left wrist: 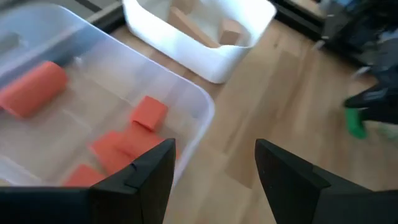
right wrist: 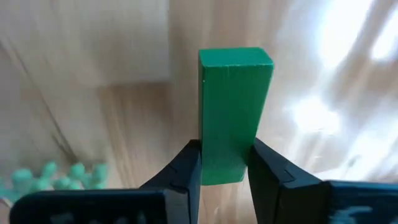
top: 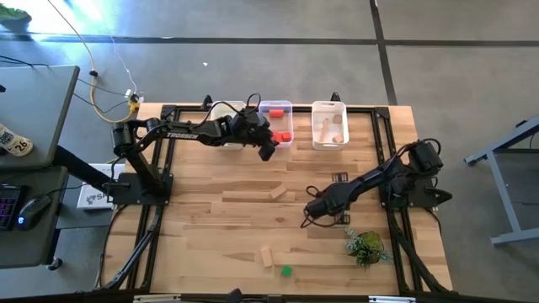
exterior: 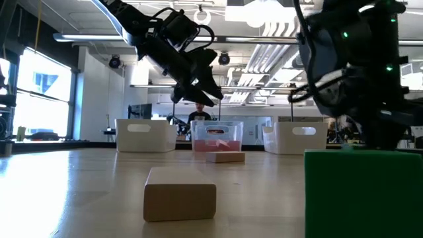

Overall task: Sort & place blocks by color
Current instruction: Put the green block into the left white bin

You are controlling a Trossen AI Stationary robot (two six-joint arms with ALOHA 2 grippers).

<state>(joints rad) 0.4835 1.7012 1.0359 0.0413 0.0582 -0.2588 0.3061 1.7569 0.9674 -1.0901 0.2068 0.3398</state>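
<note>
Wood tabletop [top: 210, 236] carries three bins along its far edge: you see one white bin [top: 221, 126] mostly hidden under the left arm, one clear bin [top: 275, 108] with about five red blocks [left wrist: 148, 112], one white bin [top: 329, 109] with natural wood pieces. Loose on the table: two wood blocks [top: 277, 194] [top: 267, 256], one small green block [top: 286, 271]. Your left gripper [left wrist: 211, 168] hovers at the clear bin's rim, fingers apart, empty. Your right gripper [right wrist: 224, 163] reaches low toward table centre, clamped on a green bar [right wrist: 234, 106]. One plant [top: 367, 246] sits near it.
</note>
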